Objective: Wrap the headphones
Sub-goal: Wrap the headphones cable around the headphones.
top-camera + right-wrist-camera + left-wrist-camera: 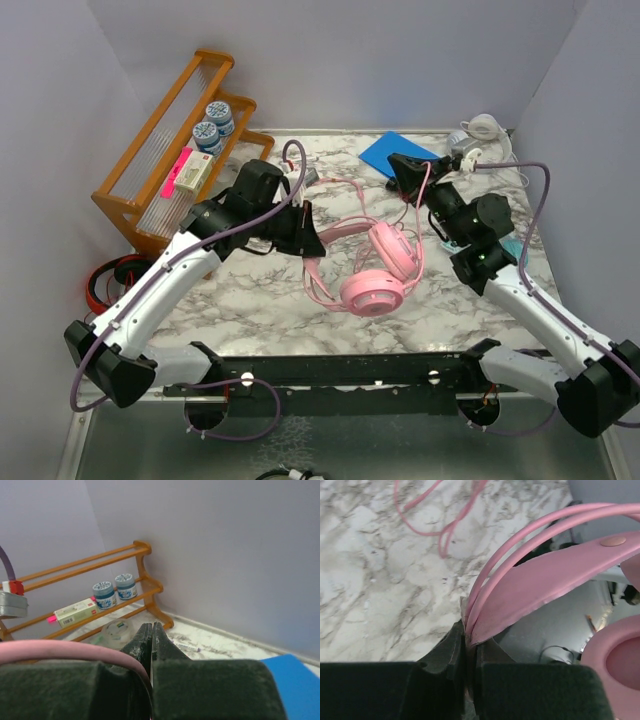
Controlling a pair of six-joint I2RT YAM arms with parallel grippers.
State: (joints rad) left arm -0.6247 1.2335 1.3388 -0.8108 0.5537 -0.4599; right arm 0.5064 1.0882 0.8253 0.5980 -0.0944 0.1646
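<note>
The pink headphones (375, 270) hang over mid-table, ear cups to the front and the headband (340, 228) arching back left. My left gripper (308, 238) is shut on the headband; in the left wrist view the band (545, 575) runs into the closed jaws, with an ear cup (615, 655) at the right and loops of the pink cable (445, 530) on the marble. My right gripper (402, 166) is raised at the back right and shut on the cable (425, 200), which enters its closed jaws from the left in the right wrist view (65, 650). A white pair (485, 128) lies in the back right corner.
A wooden rack (160, 150) at the back left holds two jars (213, 122) and a small box (190, 170). A blue pad (400, 152) lies at the back. A red-and-black pair (110, 275) sits off the table's left edge. Something teal (512, 246) shows beside the right arm.
</note>
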